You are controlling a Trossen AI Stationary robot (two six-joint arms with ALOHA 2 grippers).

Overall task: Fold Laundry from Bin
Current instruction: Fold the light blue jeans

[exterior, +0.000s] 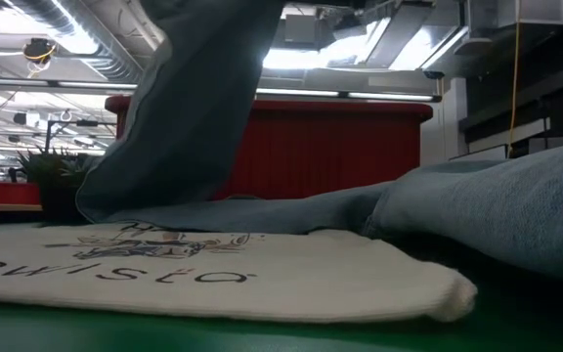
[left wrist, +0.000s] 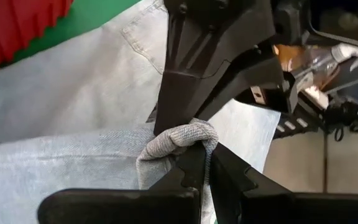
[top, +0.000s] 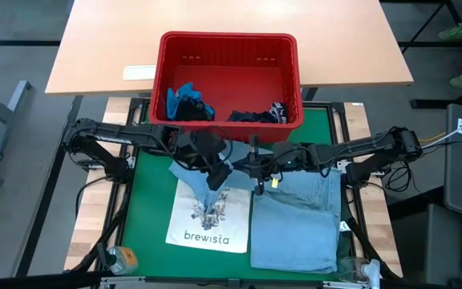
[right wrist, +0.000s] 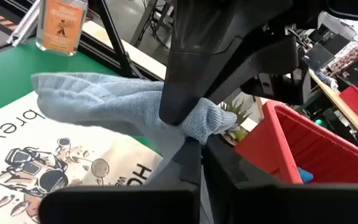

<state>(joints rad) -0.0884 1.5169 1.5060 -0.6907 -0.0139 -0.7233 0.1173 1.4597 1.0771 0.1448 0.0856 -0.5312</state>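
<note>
A: Denim, light blue: one pair of denim jeans (top: 295, 221), spread on the green mat (top: 147, 205) of the desk, its right part lying flat, its left edge lifted over the white tote bag (top: 211, 221) marked "brewista".

B: Grippers?

A: Two, both at that raised edge, just in front of the red bin (top: 229, 76). Left gripper (left wrist: 205, 163): fingers together, clamped on a bunched fold of the denim jeans. Right gripper (right wrist: 199, 149): fingers likewise pressed together on a fold of the same cloth, held above the tote bag's print.

B: Bin contents?

A: One bright blue garment (top: 189, 103) at the left end, one dark garment (top: 259, 115) at the right; its exact colour is hard to tell from above. The bin stands at the far edge of the mat, against the pale wooden tabletop (top: 95, 48).

B: Low view?

A: Cloth hanging at the left, tote bag in front, bin behind.
</note>
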